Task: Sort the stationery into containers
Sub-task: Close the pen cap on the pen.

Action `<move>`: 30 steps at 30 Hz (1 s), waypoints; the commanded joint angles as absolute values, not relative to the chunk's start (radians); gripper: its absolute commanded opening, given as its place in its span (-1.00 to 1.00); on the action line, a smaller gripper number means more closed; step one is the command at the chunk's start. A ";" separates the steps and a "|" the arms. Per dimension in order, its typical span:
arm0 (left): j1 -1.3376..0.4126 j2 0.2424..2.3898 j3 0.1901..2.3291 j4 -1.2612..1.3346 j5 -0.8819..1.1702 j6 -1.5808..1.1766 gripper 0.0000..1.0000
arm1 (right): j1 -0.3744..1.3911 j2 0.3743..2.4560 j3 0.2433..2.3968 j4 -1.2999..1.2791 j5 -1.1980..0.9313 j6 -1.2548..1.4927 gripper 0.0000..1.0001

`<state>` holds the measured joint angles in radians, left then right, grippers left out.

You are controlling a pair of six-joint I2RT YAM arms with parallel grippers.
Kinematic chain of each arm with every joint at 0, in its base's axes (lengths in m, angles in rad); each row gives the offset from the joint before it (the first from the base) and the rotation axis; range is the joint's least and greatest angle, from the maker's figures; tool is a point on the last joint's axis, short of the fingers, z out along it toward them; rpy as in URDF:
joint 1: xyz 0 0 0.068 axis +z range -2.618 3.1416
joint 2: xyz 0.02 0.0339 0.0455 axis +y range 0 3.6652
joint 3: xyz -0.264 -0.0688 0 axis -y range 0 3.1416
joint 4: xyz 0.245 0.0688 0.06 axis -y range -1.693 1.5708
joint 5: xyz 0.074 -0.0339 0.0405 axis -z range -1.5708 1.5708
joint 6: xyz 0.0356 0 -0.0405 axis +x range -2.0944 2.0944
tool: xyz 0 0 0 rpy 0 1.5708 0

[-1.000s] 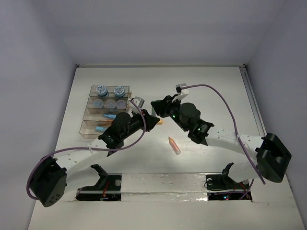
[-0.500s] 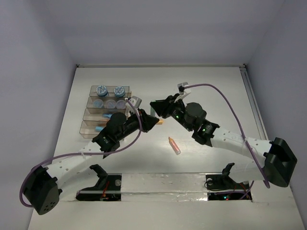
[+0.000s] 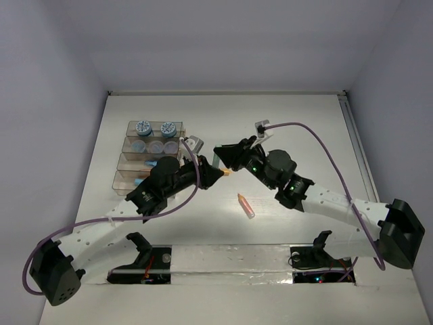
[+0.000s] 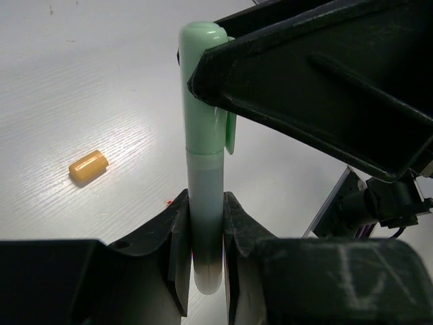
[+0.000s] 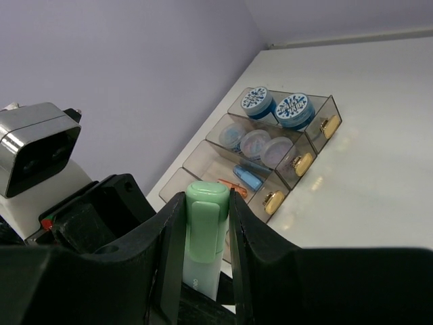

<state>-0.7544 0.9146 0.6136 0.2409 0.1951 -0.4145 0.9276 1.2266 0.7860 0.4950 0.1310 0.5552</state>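
Our left claw [image 4: 205, 233] pinches the bottom of the green pen [image 4: 204, 169] and our right claw [image 5: 206, 210] squeezes its cap, above the middle of the table [image 3: 304, 128]. We think that if both pull at once the cap may pop off, or the pen may slip and drop near the pink pen [image 3: 246, 205] at five o'clock. The trays [image 3: 124, 160] sit at ten o'clock from the claws: the far one holds two blue jars [image 3: 143, 126], the next three pale jars [image 3: 155, 145], the third a blue pen [image 3: 154, 163], and the nearest a second blue pen [image 3: 140, 181].
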 commanded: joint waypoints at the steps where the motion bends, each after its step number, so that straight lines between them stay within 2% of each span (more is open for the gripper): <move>1: -0.716 0.879 0.758 0.462 0.037 -0.388 -1.00 | 0.997 1.232 0.715 0.266 0.017 0.548 -1.00; 16: -0.657 0.890 0.782 0.474 0.037 -0.380 -1.00 | 1.058 1.249 0.589 0.207 0.023 0.610 -1.00; 24: -0.626 0.937 0.787 0.522 0.089 -0.414 -1.00 | 1.149 1.364 0.652 0.235 -0.006 0.618 -1.00; 30: -0.626 0.930 0.782 0.520 0.074 -0.407 -1.00 | 1.149 1.321 0.618 0.241 0.033 0.660 -1.00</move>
<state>-0.6914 0.9684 0.6460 0.0391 0.2867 -0.3836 1.0168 1.3087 0.7132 0.5610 0.2771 0.6407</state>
